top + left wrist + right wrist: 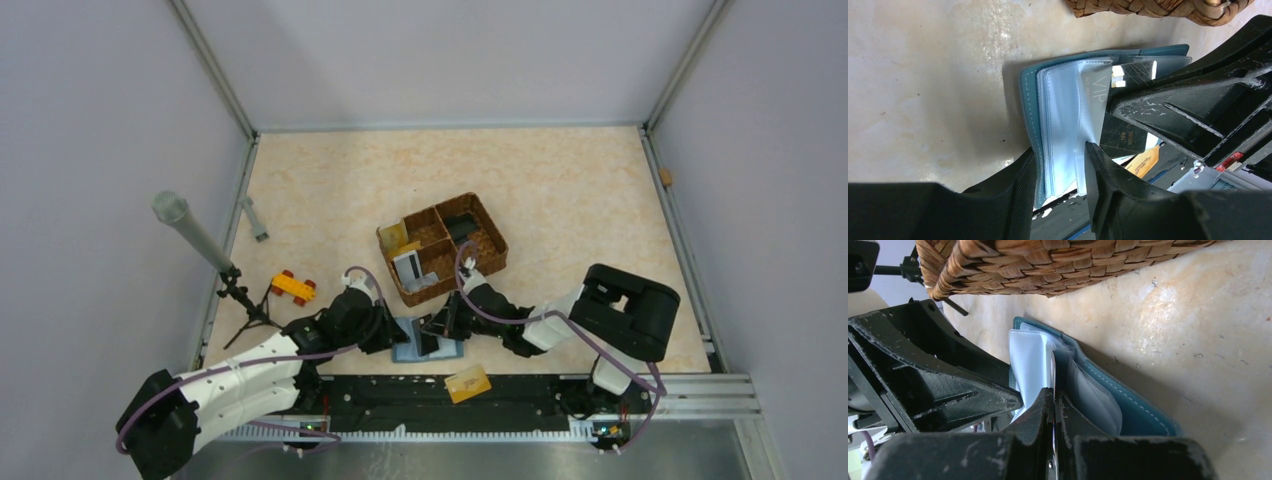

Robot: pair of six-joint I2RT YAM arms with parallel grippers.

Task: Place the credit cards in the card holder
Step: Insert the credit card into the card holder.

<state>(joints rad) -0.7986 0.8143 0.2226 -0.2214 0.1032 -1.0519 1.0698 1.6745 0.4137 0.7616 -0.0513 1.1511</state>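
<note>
1. We see the card holder [412, 352] lying open on the table [560, 190], close to the near edge and just in front of the wicker basket [489, 230]. Both arms reach in over it from opposite sides.
2. The left gripper [1060, 192] stands with its jaws parted, straddling the holder's near end. The teal cover and the stack of clear sleeves [1063, 125] sit between its two fingers [1015, 200]. One finger is outside the cover and the other is at the edge of the inner sleeves. We cannot tell whether either finger presses on them.
3. The right gripper [1053, 392] comes from the other side, its jaws clamped on a thin credit card [1124, 139]. In its own wrist view the card appears edge-on, a pale sliver between the fingers that runs up into the sleeves.
4. From the left wrist view, that card looks dark and reads "VIP". The lettered part lies under a clear sleeve, and the rest sticks out toward the right arm's fingers.
5. A gold card [467, 383] lies apart from both grippers on the black rail [520, 395] at the table's near edge, just below the holder.
6. A white-grey card [408, 268] and a yellow card [395, 237] stand in the basket compartments nearest the left arm, beyond the holder.
</note>
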